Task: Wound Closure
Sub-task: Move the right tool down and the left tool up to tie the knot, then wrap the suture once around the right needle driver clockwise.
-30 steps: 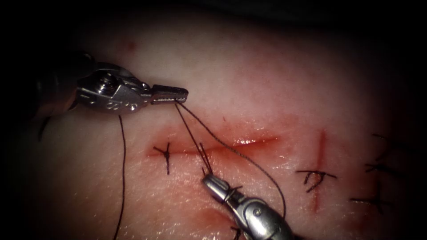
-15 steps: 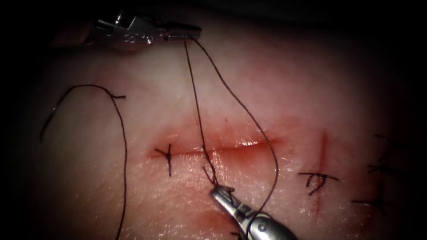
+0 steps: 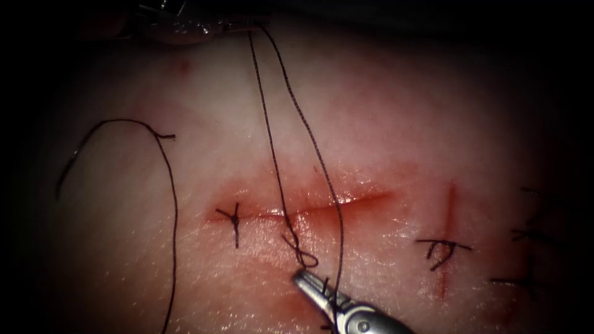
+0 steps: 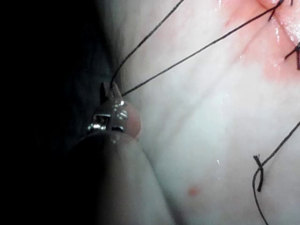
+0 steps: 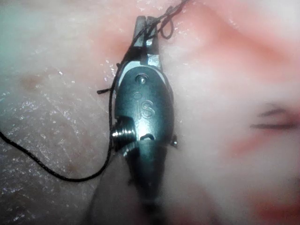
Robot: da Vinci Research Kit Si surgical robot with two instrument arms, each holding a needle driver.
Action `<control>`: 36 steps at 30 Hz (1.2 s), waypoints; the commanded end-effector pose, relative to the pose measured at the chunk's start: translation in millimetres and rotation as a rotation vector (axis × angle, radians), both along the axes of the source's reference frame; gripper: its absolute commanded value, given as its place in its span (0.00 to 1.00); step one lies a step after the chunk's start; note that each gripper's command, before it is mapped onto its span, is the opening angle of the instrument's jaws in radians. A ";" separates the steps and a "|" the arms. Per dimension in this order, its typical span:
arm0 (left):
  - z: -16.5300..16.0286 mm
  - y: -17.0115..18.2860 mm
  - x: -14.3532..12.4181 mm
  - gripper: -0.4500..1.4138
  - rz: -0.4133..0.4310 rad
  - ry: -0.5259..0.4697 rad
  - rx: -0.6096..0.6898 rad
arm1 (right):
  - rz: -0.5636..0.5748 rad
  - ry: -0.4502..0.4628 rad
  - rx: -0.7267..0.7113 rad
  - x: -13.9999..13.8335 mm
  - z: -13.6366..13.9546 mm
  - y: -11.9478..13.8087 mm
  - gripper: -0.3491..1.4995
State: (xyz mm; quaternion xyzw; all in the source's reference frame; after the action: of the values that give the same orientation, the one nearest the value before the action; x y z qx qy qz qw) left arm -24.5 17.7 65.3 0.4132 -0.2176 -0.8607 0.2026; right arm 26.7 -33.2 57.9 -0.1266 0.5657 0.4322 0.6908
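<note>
On the tissue (image 3: 383,124) a horizontal cut (image 3: 346,201) lies open, with red fluid along it. My left tool (image 3: 260,23) is high above the cut, shut on the thread (image 3: 272,142). Two strands run down from it. One enters a stitch at the cut and forms a small loop (image 3: 304,258). My right tool (image 3: 301,277) is below the cut, shut on the thread by that loop, with thread wound around its jaws (image 5: 144,23). The curved needle (image 3: 71,161) lies loose on the tissue far left of the cut, held by neither tool. The left wrist view has my left tool (image 4: 112,90) with both strands leaving it.
A tied stitch (image 3: 234,218) crosses the cut's left end. A second, vertical cut (image 3: 447,210) with a knotted stitch (image 3: 442,247) lies to the right, and more dark stitches (image 3: 526,272) sit beyond it. Loose thread (image 3: 173,247) trails down from the needle.
My left tool has risen far up and away from the cut, drawing both strands long and straighter. The slack strand on the right has pulled in. My right tool has slipped slightly lower.
</note>
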 end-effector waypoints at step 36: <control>13.0 12.4 1.8 0.00 -0.324 0.014 -0.143 | -0.120 -0.047 0.068 3.3 -1.8 -5.4 0.00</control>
State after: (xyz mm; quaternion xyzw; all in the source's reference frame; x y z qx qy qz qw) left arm -22.0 29.2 78.4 0.3509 -0.3390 -0.8682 0.0901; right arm 29.2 -38.2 55.7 -0.0780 0.5387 0.4051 0.7346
